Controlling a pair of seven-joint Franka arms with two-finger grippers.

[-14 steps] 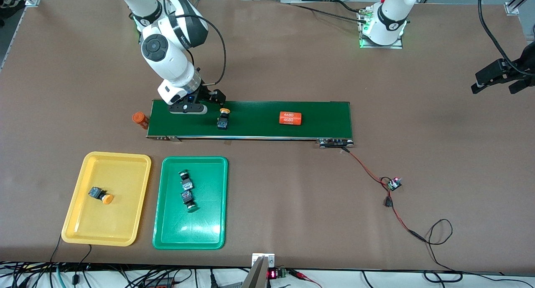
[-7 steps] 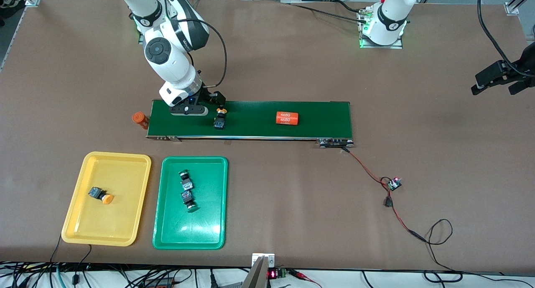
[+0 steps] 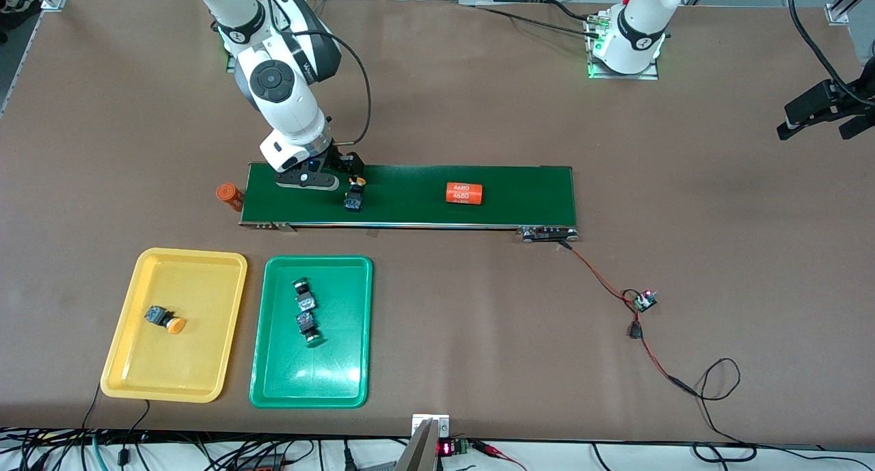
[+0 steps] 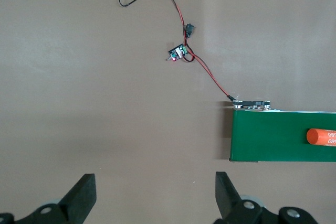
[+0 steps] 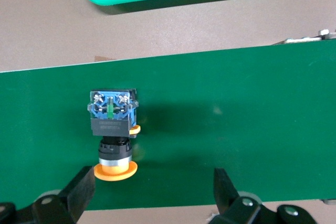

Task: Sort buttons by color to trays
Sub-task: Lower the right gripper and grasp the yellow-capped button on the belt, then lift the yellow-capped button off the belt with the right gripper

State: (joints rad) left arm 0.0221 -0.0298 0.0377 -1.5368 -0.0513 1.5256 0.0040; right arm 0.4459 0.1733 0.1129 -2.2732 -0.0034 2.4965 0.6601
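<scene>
Orange-capped button (image 3: 354,196) lies on its side on the conveyor belt (image 3: 506,196); right end effector (image 5: 152,190) hangs just above it, fingers wide; left end effector (image 4: 155,195) waits wide over bare bench (image 3: 718,252); one orange button (image 3: 165,318) in yellow tray (image 3: 205,259), two buttons (image 3: 307,312) in green tray (image 3: 273,389).

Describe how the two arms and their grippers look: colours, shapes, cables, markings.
Both arms have glossy white rounded shells. The right arm has dark grey joint caps, black bands, small lettering and a black looped cable; its base glows green, as does the left arm's. The right gripper and left gripper each have two black wedge-shaped fingers on black bodies.
</scene>
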